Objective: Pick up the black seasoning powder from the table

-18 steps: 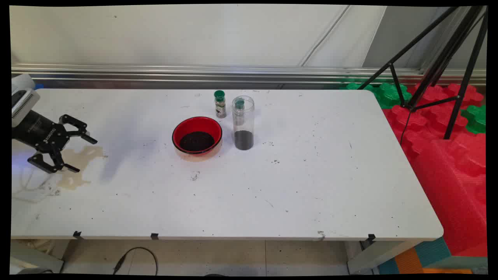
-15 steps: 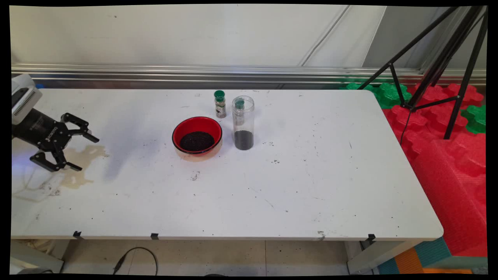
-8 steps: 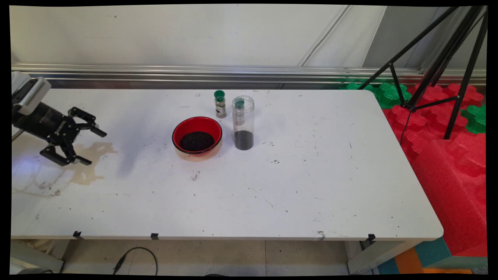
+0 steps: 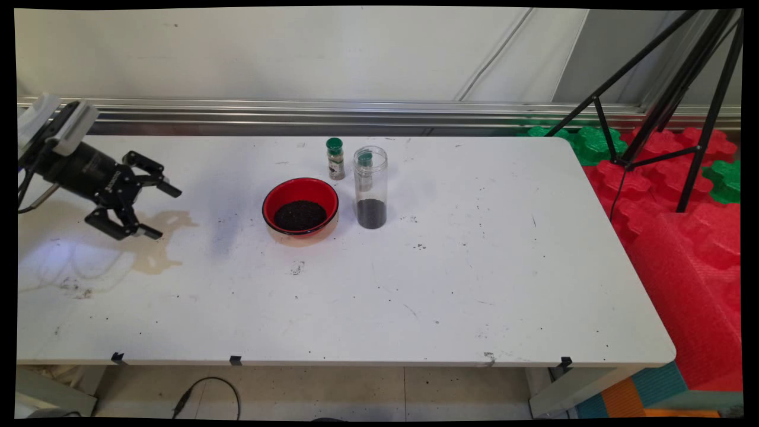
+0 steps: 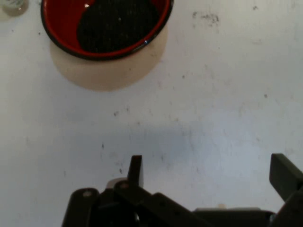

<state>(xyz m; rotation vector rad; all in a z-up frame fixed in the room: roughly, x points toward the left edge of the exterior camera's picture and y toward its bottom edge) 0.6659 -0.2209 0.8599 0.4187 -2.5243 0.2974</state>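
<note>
Hand view: red bowl (image 5: 104,28) cut by top edge, far rim out of frame. Clear item at top-left corner (image 5: 12,5) mostly cropped; identity can't tell. Gripper (image 5: 210,172) linkage cut by bottom edge; right finger (image 5: 284,175) clipped at right edge.

Main view: arm cut by left edge behind gripper (image 4: 157,210). Spice jar (image 4: 335,159) label too small to read. Green-capped item behind clear jar (image 4: 370,187) blurred thru wall. Tripod (image 4: 670,95) top cropped.
</note>
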